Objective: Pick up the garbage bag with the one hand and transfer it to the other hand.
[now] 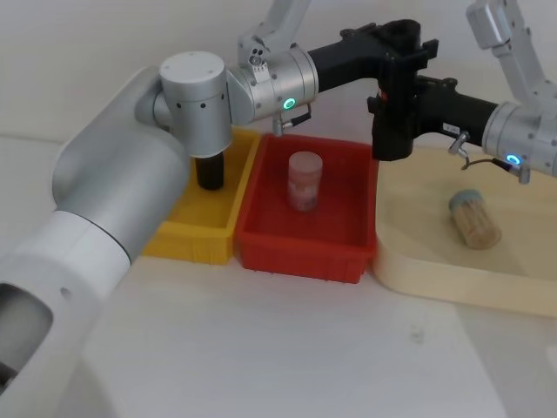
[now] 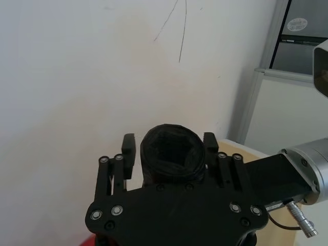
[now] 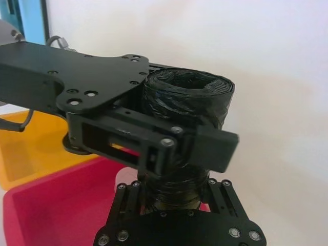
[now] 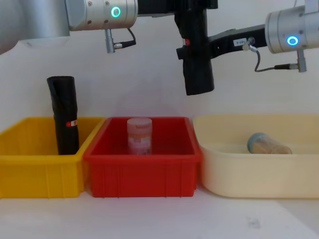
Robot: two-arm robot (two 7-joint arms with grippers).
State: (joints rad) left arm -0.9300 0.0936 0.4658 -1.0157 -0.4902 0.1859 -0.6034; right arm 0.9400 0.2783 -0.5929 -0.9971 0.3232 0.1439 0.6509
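The garbage bag (image 4: 199,79), a black roll, hangs upright in the air above the red bin (image 4: 144,172). The one hand, my left gripper (image 4: 192,7) on the green-lit arm, is open around its upper part; in the left wrist view its fingers (image 2: 128,149) flank the roll's end (image 2: 171,154). The other hand, my right gripper (image 4: 192,50) on the blue-lit arm, reaches in from the right and is shut on the roll lower down. The right wrist view has that gripper (image 3: 174,192) around the roll's base, with the left gripper (image 3: 179,138) crossing above it.
A second black roll (image 4: 64,114) stands in the yellow bin (image 4: 35,172) on the left. A pink jar (image 4: 139,134) stands in the red bin. A cork-coloured container (image 4: 266,143) lies in the beige tray (image 4: 259,174) on the right. A white wall is behind.
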